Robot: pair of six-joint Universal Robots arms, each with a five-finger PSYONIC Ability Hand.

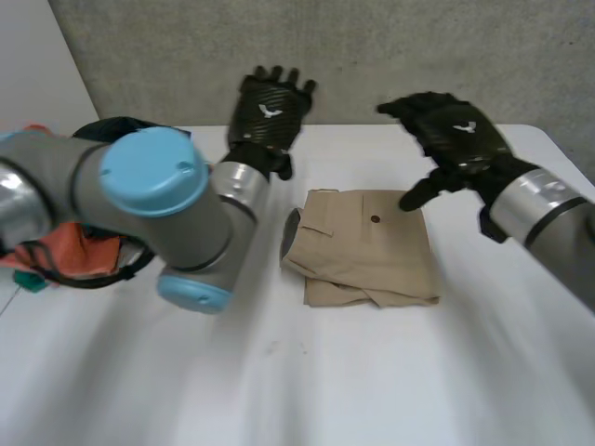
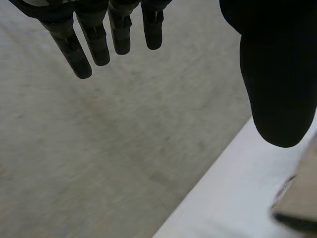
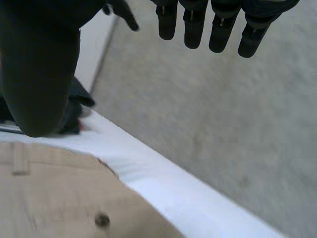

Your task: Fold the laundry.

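A folded tan garment [image 1: 367, 246] with a small dark button lies in the middle of the white table [image 1: 307, 390]. My left hand [image 1: 268, 111] is raised over the table's far edge, left of the garment, open with straight fingers [image 2: 94, 39] and nothing in it. A corner of the garment [image 2: 302, 198] lies below its thumb. My right hand [image 1: 456, 135] hovers open above the garment's far right corner, thumb pointing down near the cloth. Under its palm lie the tan garment [image 3: 59, 198] and its button [image 3: 102, 219]; its fingers [image 3: 218, 25] are straight and empty.
A heap of orange and dark laundry [image 1: 65, 255] sits at the table's left side, partly behind my left arm [image 1: 149, 204]. A grey wall [image 1: 372, 46] rises behind the table's far edge [image 3: 163, 183]. Dark cloth [image 3: 74, 109] lies beyond the right thumb.
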